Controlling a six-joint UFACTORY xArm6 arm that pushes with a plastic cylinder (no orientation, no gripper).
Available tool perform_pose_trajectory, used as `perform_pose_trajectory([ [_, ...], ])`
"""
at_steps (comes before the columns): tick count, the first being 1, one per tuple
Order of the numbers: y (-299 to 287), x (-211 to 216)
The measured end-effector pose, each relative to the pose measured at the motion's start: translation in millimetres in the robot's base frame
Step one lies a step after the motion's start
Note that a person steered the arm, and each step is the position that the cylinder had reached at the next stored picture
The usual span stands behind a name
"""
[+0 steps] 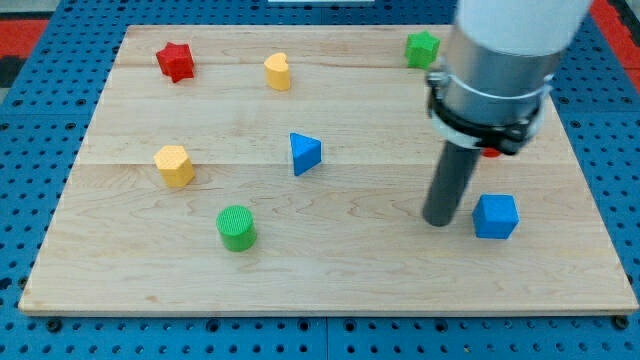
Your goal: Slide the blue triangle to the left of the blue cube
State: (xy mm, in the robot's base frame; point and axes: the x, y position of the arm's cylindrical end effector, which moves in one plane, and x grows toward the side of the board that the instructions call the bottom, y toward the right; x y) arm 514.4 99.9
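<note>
Landmark: blue cube (496, 216), toward the tabletop's (350, 280) right edge.
- My tip (438, 220): stood just left of the cube; whether touching, unclear. No gripper was fitted.
- Blue triangle (305, 153): lay well left of the cube and slightly higher, apex pointing to the view's right, long axis roughly vertical in view.
- Green cylinder (237, 227): far left of the cube.

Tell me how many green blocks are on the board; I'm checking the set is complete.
2. A green cylinder sits near the view's bottom, left of centre; a green star-like block sits at the view's top, beside the arm, which could hide others.
</note>
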Motion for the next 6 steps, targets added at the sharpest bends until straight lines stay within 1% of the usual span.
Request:
perform_pose_trajectory([
  [2,-112.3,-112.6],
  [3,-165.7,-117.3],
  [4,-155.2,-81.6],
  [6,-183.1,-72.3],
])
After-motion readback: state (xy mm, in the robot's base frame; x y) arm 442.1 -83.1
